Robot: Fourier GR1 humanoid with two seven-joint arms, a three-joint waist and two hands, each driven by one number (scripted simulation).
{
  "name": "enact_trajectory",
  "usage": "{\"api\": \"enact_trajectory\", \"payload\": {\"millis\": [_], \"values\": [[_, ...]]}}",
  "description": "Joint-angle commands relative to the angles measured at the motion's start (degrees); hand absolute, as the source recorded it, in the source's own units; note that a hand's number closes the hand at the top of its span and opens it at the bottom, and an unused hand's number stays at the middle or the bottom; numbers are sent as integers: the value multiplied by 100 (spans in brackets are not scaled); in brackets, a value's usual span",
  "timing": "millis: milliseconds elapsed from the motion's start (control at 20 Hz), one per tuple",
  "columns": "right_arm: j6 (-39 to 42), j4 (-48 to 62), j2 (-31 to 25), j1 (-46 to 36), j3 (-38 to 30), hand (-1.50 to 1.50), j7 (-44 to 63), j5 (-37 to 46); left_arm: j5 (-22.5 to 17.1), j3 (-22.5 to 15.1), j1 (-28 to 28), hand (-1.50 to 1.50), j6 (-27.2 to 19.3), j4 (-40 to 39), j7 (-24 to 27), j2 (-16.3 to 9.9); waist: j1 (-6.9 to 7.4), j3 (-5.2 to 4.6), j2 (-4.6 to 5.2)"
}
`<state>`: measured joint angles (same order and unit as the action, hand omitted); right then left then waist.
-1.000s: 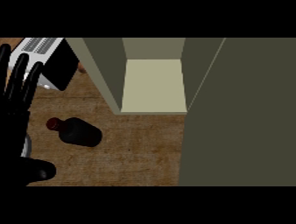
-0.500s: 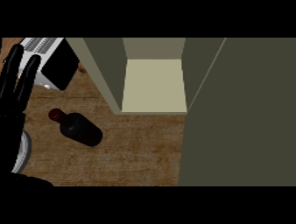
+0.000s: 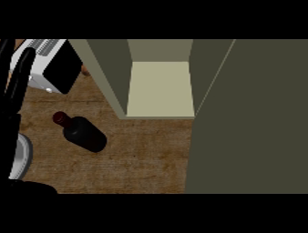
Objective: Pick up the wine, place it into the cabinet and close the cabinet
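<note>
Wine bottle [image 3: 81, 132] still in about the same place on wooden counter [image 3: 140, 157]; left robot hand [image 3: 5, 98] open.

We see a brown wooden counter [image 3: 140, 154] from steeply above. On it lies a dark wine bottle [image 3: 83, 133] with a dark red cap, near the counter's left part. Up and left of the bottle sits a white appliance [image 3: 49, 68] with a black face. At the left edge a grey plate [image 3: 22, 157] shows partly. An open cabinet [image 3: 160, 86] rises over the counter's upper middle.
</note>
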<state>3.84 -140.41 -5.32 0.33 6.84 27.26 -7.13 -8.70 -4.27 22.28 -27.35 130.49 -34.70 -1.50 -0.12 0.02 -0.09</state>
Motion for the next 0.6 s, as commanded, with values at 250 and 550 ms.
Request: {"api": "enact_trajectory", "payload": {"millis": [250, 550], "values": [[-258, -569, 105, -293, 31, -150, 568, -78, 201, 239, -154, -150, -431, 198, -523, -49, 9, -1, -4], [-317, -521, 205, -435, 438, -150, 714, 234, -277, 370, -1235, -150, 243, -322, 680, 141, 5, -7, 6]]}}
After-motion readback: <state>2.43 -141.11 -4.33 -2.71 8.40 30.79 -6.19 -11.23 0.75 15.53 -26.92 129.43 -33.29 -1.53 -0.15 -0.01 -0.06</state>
